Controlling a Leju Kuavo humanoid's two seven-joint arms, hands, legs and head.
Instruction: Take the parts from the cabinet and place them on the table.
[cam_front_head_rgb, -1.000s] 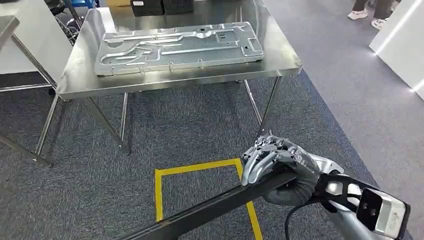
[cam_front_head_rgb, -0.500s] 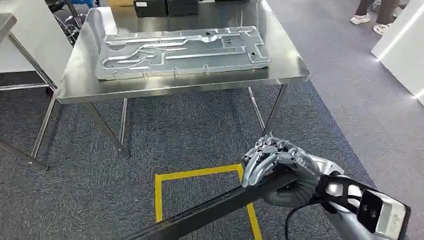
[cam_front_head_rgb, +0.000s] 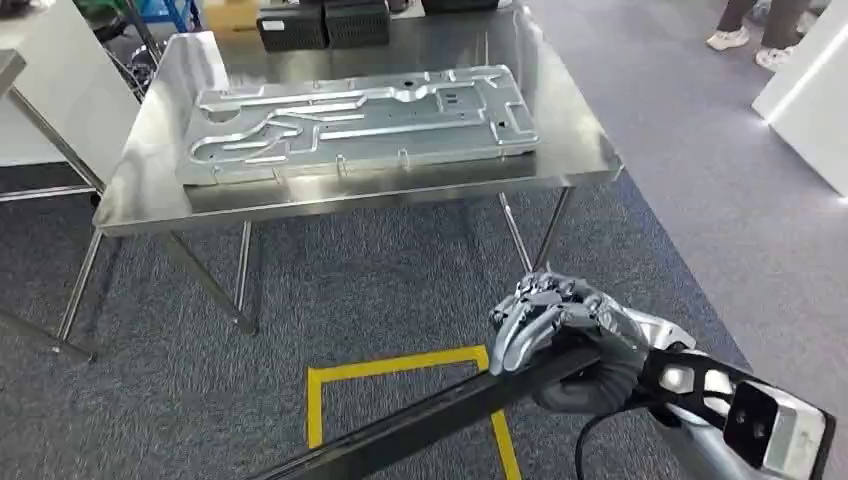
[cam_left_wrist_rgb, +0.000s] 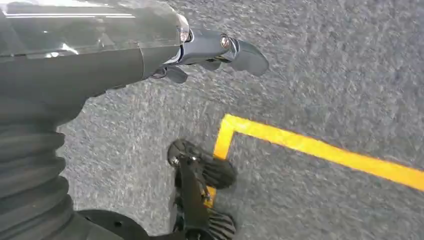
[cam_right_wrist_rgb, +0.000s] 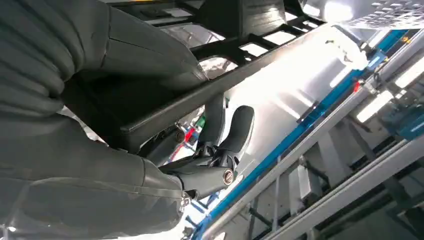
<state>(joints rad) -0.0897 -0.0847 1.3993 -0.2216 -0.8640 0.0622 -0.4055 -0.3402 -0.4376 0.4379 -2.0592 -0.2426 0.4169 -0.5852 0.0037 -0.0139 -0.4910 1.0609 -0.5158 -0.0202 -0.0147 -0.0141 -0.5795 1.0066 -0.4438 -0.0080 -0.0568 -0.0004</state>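
Right robot hand (cam_front_head_rgb: 560, 330) grips black frame (cam_right_wrist_rgb: 240, 60).

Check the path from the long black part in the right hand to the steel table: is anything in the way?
Only open carpet lies between the right hand, holding the long black frame part, and the stainless steel table. On the tabletop, though, the large stamped grey metal panel covers most of the near half, so little free surface remains there.

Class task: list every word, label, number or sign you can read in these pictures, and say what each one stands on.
No text is readable.
The white label on the black crates at the table's far edge is too small to read.
The yellow floor marking is plain tape, not lettering.
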